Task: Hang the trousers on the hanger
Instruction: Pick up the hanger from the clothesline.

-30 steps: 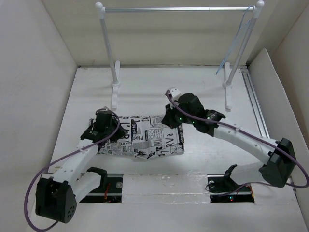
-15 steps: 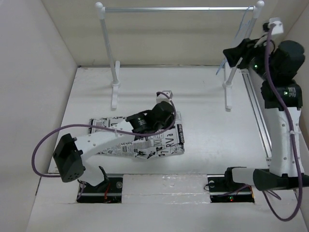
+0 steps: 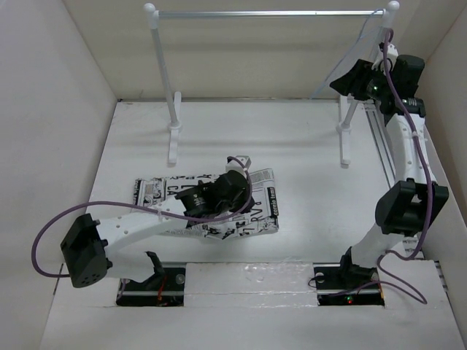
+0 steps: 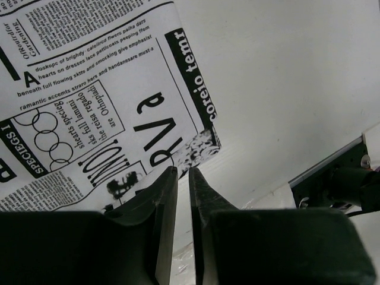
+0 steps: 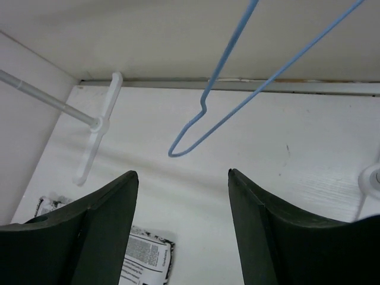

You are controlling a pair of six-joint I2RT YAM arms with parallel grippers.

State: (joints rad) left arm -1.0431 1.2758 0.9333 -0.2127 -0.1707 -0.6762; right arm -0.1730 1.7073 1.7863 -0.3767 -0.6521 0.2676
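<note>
The trousers [image 3: 259,211] lie folded flat on the bench [image 3: 292,131], left of centre in the lower half of the overhead frame, their newsprint pattern facing up. The left arm reaches across them from the lower left. In the left wrist view the left gripper [image 4: 178,173] is all but closed, with only a thin slit between its fingers and nothing held in it. Its tips sit over the lower edge of the cloth, just beside the corner with the black lettered border. Whether they touch the fabric cannot be told.

The hanger [image 5: 203,107] hangs by its hook from the crossbar of the white rack [image 3: 270,13], at the upper right of the overhead frame. The right arm stands tall there, and the right gripper [image 5: 182,173] is spread wide and grasps nothing (the blue wire crosses the upper part of its wrist view, clear of both fingers).
</note>
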